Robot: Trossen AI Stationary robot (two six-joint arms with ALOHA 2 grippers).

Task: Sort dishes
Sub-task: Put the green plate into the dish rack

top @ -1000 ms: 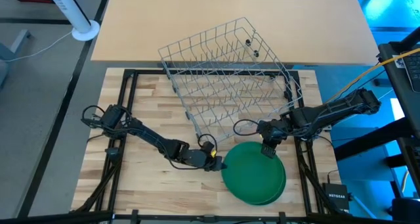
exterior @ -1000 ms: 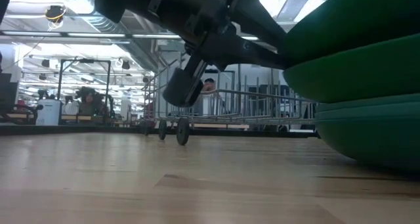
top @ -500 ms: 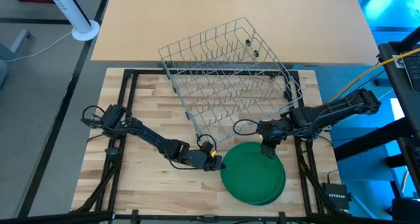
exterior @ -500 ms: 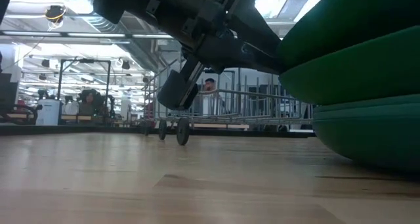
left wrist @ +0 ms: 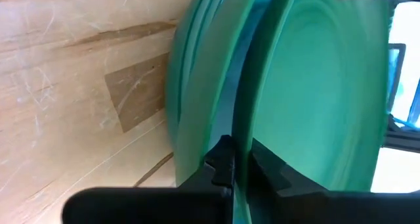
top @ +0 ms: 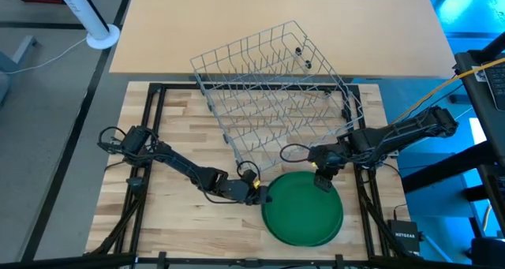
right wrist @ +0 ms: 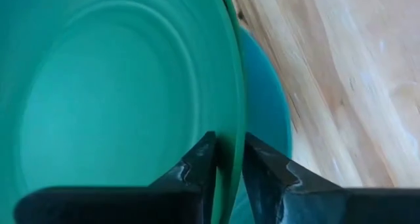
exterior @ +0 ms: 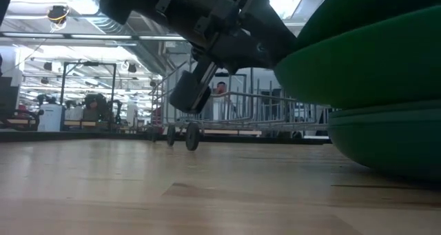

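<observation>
Top plate (top: 302, 208), lower centre: left gripper (top: 263, 198) newly clamped on rim; right gripper (top: 322, 177) loosening. Handover nearly complete.

Wire rack (top: 272, 95) just behind plates (top: 304, 214)

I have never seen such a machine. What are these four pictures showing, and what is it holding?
It is a robot with two dark arms at a wooden table. One picture looks down from above, one looks level across the table, and two come from cameras on the wrists. A stack of green plates lies on the table, in front of an empty wire dish rack. The left gripper is shut on the top plate's rim. The right gripper has the opposite rim between its fingers, though whether it grips firmly is unclear.
</observation>
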